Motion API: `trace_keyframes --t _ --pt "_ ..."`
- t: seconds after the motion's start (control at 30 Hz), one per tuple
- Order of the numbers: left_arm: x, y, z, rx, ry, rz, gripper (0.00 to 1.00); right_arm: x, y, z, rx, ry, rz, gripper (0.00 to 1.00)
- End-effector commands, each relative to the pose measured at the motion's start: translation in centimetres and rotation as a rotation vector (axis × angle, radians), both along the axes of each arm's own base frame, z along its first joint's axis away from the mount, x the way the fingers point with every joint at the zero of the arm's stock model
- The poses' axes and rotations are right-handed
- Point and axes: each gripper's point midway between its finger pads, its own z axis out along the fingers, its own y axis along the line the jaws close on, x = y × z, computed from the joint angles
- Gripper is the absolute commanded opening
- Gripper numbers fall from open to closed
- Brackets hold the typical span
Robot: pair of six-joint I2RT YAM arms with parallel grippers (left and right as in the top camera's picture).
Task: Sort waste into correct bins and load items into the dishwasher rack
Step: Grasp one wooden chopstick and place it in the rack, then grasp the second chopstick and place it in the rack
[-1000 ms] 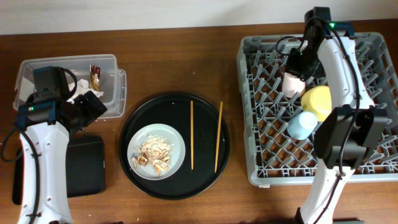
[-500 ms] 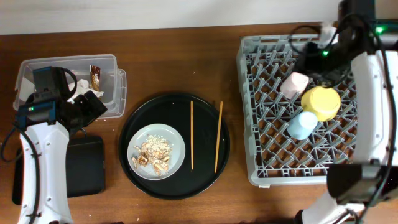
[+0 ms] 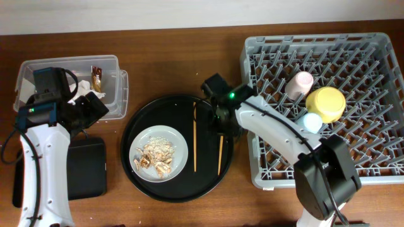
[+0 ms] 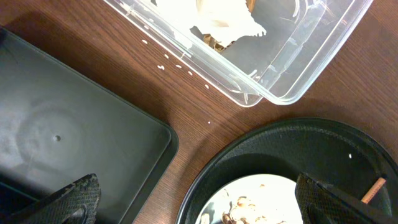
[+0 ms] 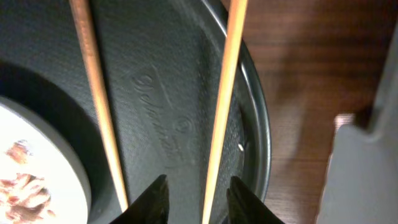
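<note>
Dark wooden worktop (image 3: 183,57) lies under everything. At frame centre the right claw (image 5: 198,202) hangs narrowly parted astride the right-hand chopstick (image 5: 225,99) on the round black tray (image 5: 168,124). The left claw (image 4: 205,205), spread wide and empty, hovers at far left between the clear tub (image 4: 292,68) and the shallow black tray (image 4: 68,124). With the pink cup (image 3: 300,83), yellow bowl (image 3: 327,104) and blue cup (image 3: 310,121) in the rack (image 3: 372,157) at right, clearing chopsticks seems to be the step in hand. The next move calls for a square pinch on the stick, and the plate (image 3: 180,148) of scraps (image 3: 156,154) sits lower left.

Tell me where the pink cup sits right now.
In the overhead view the pale pink cup lies inside the dishwasher rack on the right, just up-left of the yellow bowl.
</note>
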Motion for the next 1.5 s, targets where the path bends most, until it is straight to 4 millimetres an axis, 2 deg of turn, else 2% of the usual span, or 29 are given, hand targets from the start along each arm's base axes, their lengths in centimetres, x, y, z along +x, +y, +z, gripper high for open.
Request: trace_keyframes --t 0.0,0.03,0.13,0.23,0.37,0.47,0.5,0.53,0.6,0.63,0.67,0.7,0.73,0.87,0.9,0.97,1.0,1.07,1.13,1.17,1.23,1.27,1.3,1.33,1.37,1.4,1.47 --pt "0.2 0.3 0.6 0.005 -0.019 0.013 0.99 -1.0 -0.3 -1.6 -0.035 -0.007 -0.090 0.32" --pt "0.2 0.3 0.6 0.006 -0.019 0.014 0.99 -0.8 -0.8 -1.9 -0.060 -0.020 -0.097 0.32" --pt "0.2 0.3 0.6 0.005 -0.019 0.013 0.99 -0.4 -0.1 -2.2 -0.052 -0.042 -0.089 0.32" --pt "0.2 0.3 0.6 0.005 -0.019 0.013 0.99 -0.5 -0.3 -4.5 -0.148 -0.053 -0.093 0.32" --pt "0.2 0.3 0.6 0.006 -0.019 0.014 0.99 -0.2 -0.8 -4.7 -0.181 -0.074 -0.095 0.32" --pt "0.2 0.3 0.6 0.005 -0.019 0.013 0.99 -0.4 -0.6 -5.9 -0.184 -0.050 -0.091 0.31" --pt "0.2 0.3 0.6 0.005 -0.019 0.013 0.99 -0.3 -0.6 -6.0 -0.185 -0.049 -0.091 0.27" --pt "0.2 0.3 0.6 0.006 -0.019 0.014 0.99 -0.2 -0.5 -6.0 -0.182 -0.053 -0.091 0.14" --pt "0.2 0.3 0.6 0.005 -0.019 0.013 0.99 -0.2 -0.5 -6.0 -0.181 -0.053 -0.091 0.09" --pt "0.2 0.3 0.6 0.006 -0.019 0.014 0.99 -0.2 -0.5 -6.0 -0.182 -0.053 -0.091 0.04" --pt "0.2 0.3 0.6 0.005 -0.019 0.013 1.00 -0.3 -0.5 -6.0 -0.182 -0.052 -0.091 0.04" --pt "0.2 0.3 0.6 0.005 -0.018 0.013 1.00 -0.3 -0.7 -5.6 -0.185 -0.050 -0.092 0.04" --pt "0.2 0.3 0.6 0.005 -0.019 0.013 0.99 0.0 -1.0 -4.4 -0.180 -0.057 -0.090 0.04" --pt "0.2 0.3 0.6 0.005 -0.019 0.013 0.99 4.2 -3.3 7.8 -0.067 -0.303 0.015 0.04" --pt "0.2 0.3 0.6 0.005 -0.019 0.013 0.99 5.5 -6.3 11.8 -0.065 -0.421 -0.007 0.04" --pt "0.2 0.3 0.6 0.006 -0.019 0.014 0.99 7.7 -11.6 14.3 -0.123 -0.518 -0.040 0.04" --pt "0.2 0.3 0.6 0.006 -0.019 0.014 0.99 9.2 -13.3 14.4 -0.151 -0.548 -0.019 0.04" --pt "0.2 0.3 0.6 0.006 -0.018 0.014 0.99 11.1 -14.1 13.6 -0.161 -0.566 0.021 0.04" --pt "0.2 0.3 0.6 0.005 -0.019 0.013 0.99 13.0 -15.1 11.8 -0.193 -0.567 0.054 0.04" --pt "0.2 0.3 0.6 0.006 -0.019 0.014 0.99 13.5 -14.9 10.6 -0.169 -0.549 0.058 0.04" --pt "0.2 0.3 0.6 0.006 -0.019 0.014 0.99 13.9 -13.3 8.3 -0.085 -0.499 0.092 0.04" --pt "0.2 0.3 0.6 0.006 -0.019 0.014 0.99 13.9 -13.1 7.8 -0.078 -0.489 0.096 0.09" --pt "0.2 0.3 0.6 0.005 -0.019 0.013 0.99 13.8 -13.1 7.7 -0.078 -0.484 0.097 0.19" --pt "0.2 0.3 0.6 0.006 -0.019 0.014 0.99 13.7 -13.1 7.6 -0.079 -0.477 0.097 0.56" --pt "0.2 0.3 0.6 0.006 -0.019 0.014 0.99 13.4 -13.2 7.5 -0.078 -0.463 0.089 0.83" --pt "0.2 0.3 0.6 0.006 -0.019 0.014 0.99 12.8 -13.3 7.5 -0.072 -0.438 0.060 0.89" --pt "0.2 0.3 0.6 0.006 -0.019 0.014 0.99 11.2 -13.0 8.8 -0.036 -0.403 0.047 0.93"
